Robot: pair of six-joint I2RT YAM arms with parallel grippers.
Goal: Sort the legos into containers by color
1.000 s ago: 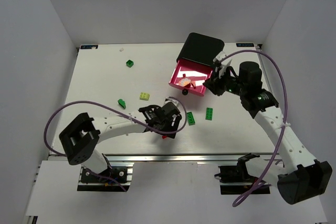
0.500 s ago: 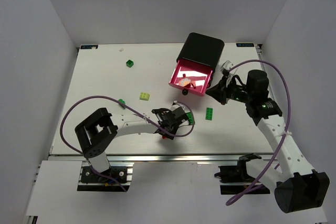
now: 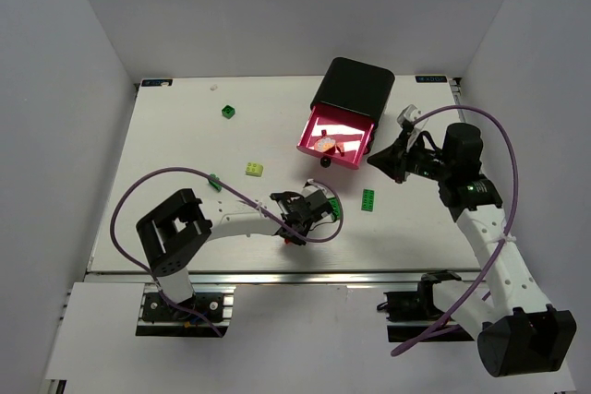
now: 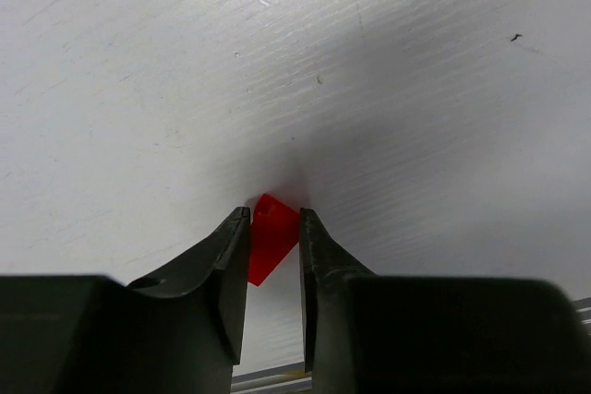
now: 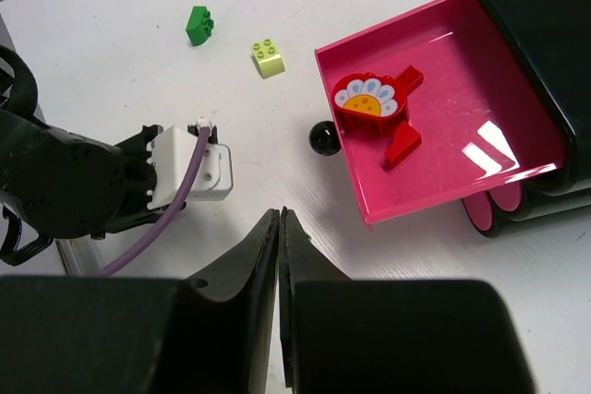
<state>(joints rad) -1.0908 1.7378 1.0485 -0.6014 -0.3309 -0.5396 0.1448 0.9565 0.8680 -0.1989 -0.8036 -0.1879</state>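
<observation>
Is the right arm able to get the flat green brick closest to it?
Probably yes. The flat green brick lies in the open a little way from the right gripper, with nothing between them. The gripper is shut, though, so it would have to open first.

Table: white matt rectangular tabletop [image 3: 175, 136], finely scratched and streaked in the left wrist view [image 4: 277, 62].
Walls: plain pale grey panels, one behind [image 3: 295, 6], one at the left [image 3: 55, 136], one at the right [image 3: 545, 62].
Near edge: silver ribbed metal rail [image 3: 305, 276], with a white flat board [image 3: 305, 339] below it.
Far corners: small dark labels [image 3: 155, 82], perhaps stickers; too small to read.
Light: soft and even from above, shadows faint.
</observation>
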